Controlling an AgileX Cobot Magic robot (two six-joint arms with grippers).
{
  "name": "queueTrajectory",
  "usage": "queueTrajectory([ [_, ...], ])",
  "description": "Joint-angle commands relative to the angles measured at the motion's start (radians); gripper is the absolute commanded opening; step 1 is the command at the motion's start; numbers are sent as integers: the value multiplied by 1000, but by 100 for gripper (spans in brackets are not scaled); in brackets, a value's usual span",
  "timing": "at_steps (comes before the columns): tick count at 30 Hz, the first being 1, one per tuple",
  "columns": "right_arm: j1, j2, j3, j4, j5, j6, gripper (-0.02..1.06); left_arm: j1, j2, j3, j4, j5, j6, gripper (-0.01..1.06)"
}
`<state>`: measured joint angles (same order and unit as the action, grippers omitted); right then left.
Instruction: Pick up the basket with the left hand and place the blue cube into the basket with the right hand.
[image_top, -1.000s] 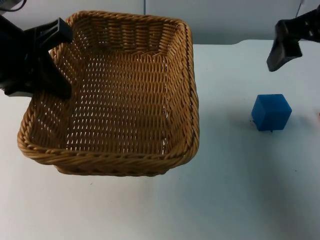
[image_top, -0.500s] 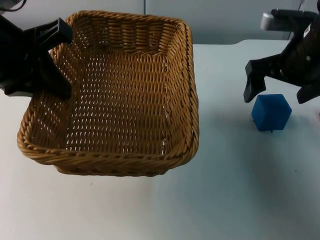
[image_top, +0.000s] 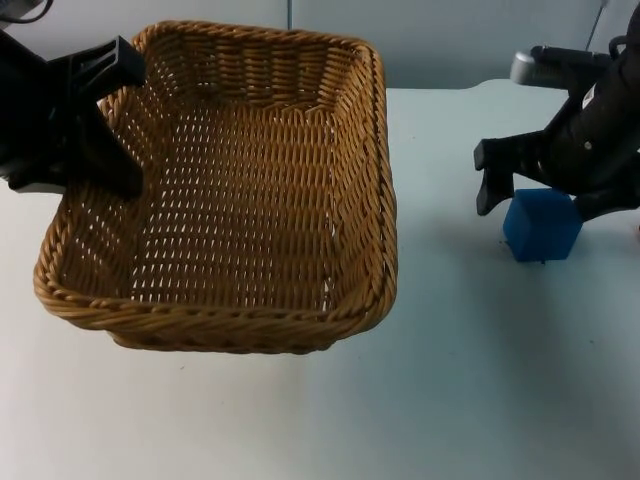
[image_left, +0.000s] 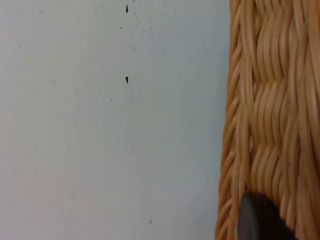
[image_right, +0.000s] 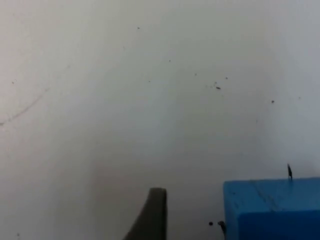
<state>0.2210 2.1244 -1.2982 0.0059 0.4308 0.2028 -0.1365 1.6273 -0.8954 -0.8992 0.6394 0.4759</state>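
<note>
One wicker basket (image_top: 220, 190) and one blue cube (image_top: 541, 224) are over the white table (image_top: 470, 400), the cube at three o'clock of the basket, with bare table between them. The left gripper (image_top: 100, 120) is clamped on the basket's nine-o'clock rim. The right gripper (image_top: 545, 200) hangs over the cube, fingers (image_top: 489, 185) spread wide, one beside the cube's nine-o'clock face.

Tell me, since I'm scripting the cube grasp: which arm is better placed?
Right. The right claw hangs open over the cube, one finger beside it. The left claw is shut on the basket rim.
</note>
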Motion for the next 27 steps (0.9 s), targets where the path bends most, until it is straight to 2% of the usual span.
queueTrajectory([
  [1,0,13,-10,-6,-13,20,77,3,-17,0,-30,8,3,4],
  [3,0,22,-10,-6,-13,34,63,3,-17,0,-30,10,3,4],
  [4,0,22,-10,-6,-13,34,63,3,-17,0,-30,10,3,4],
  [7,0,26,-10,-6,-17,34,48,3,-17,0,-30,12,3,4],
  [8,0,26,-10,-6,-17,34,39,3,-17,0,-30,12,3,4],
  [9,0,26,-10,-6,-17,34,39,3,-17,0,-30,12,3,4],
  [12,0,26,-10,-6,-17,34,12,3,-17,0,-30,12,3,4],
  [13,0,26,-10,-6,-17,34,12,3,-17,0,-30,12,3,4],
  [14,0,23,-10,-6,-13,34,2,3,-17,0,-30,12,3,4],
  [22,0,-86,-10,-6,57,-12,0,3,-17,0,-30,12,3,4],
  [27,9,-255,-10,-6,110,-49,0,3,-17,0,-30,12,3,4],
])
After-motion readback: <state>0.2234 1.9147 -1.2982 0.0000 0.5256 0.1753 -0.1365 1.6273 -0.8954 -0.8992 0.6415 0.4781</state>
